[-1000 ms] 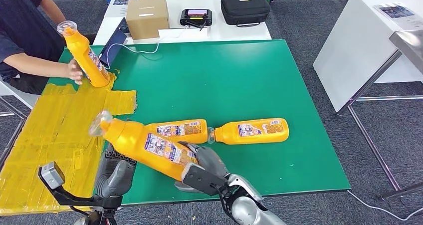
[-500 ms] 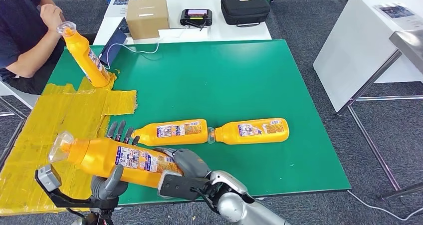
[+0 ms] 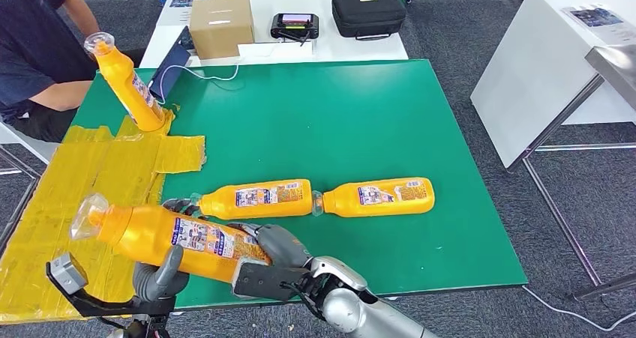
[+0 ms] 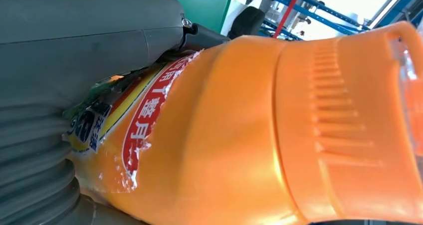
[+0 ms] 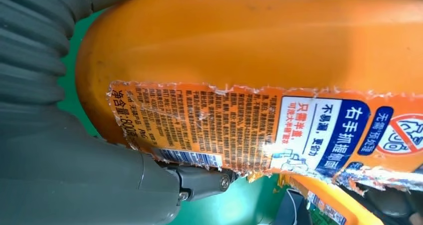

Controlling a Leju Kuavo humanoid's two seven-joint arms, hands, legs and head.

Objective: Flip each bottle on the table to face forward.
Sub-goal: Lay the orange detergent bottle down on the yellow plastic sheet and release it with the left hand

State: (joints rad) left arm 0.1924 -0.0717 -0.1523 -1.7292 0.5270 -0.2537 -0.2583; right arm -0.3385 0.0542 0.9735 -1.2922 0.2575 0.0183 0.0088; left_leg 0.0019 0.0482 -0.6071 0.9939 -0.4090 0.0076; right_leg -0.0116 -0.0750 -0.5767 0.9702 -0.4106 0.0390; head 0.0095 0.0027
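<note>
Head view: we see both hands, left hand (image 3: 161, 272) and right hand (image 3: 271, 259), clasping lifted orange bottle (image 3: 169, 237) above green surface (image 3: 337, 121) edge.

Near-left edge is crowded: both hands, left hand (image 3: 161, 274) and right hand (image 3: 274, 267), grip the held bottle (image 3: 172, 237) over the yellow taped patch (image 3: 90, 180). Just beyond it two lying bottles, left one (image 3: 259, 198) and right one (image 3: 379, 196), sit neck to base in a row and block a straight reach forward. Upright bottle (image 3: 127, 83) and a person's arm (image 3: 52, 94) occupy the far-left corner. Green table (image 3: 352, 113) centre, far side and right side are open.
</note>
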